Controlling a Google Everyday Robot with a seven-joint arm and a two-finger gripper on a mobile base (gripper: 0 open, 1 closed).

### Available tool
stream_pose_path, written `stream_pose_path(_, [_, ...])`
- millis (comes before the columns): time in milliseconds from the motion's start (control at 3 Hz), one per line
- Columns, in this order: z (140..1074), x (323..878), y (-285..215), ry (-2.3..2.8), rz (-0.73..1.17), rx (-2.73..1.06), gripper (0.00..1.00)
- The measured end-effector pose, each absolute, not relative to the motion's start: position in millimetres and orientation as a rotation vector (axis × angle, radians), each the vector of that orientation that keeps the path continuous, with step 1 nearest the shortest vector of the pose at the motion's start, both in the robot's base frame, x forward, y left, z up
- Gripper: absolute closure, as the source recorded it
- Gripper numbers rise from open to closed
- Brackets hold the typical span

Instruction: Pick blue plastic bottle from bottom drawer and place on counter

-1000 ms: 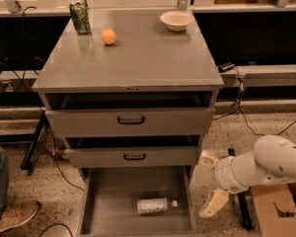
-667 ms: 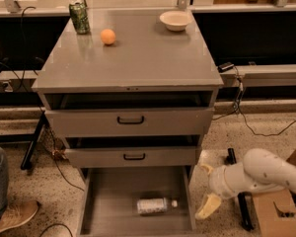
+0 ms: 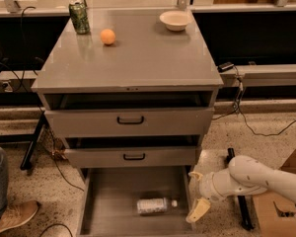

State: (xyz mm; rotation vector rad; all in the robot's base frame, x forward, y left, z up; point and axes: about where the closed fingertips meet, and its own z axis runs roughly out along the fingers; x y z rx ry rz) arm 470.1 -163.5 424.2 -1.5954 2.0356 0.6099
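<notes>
The blue plastic bottle (image 3: 156, 206) lies on its side in the open bottom drawer (image 3: 108, 195), cap pointing right. My gripper (image 3: 196, 194) is at the end of the white arm, just right of the drawer's right wall and to the right of the bottle, not touching it. Its two pale fingers are spread apart, one up by the drawer's edge and one lower down, with nothing between them. The counter (image 3: 138, 58) is the grey top of the cabinet, above and well away from the gripper.
On the counter stand a green patterned can (image 3: 79, 17), an orange ball (image 3: 107, 36) and a white bowl (image 3: 175, 19). The two upper drawers are partly open. A cardboard box (image 3: 281, 201) sits at right, a person's leg and shoe (image 3: 5, 201) at left.
My arm has moved left, bringing the gripper closer to the bottom drawer's right side. The bottle has not moved.
</notes>
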Motion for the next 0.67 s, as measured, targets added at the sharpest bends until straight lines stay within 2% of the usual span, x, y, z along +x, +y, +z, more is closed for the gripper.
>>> stream_pose_path(667, [338.7,496.1,-155.6,1.983,0.595,-1.646,0.0])
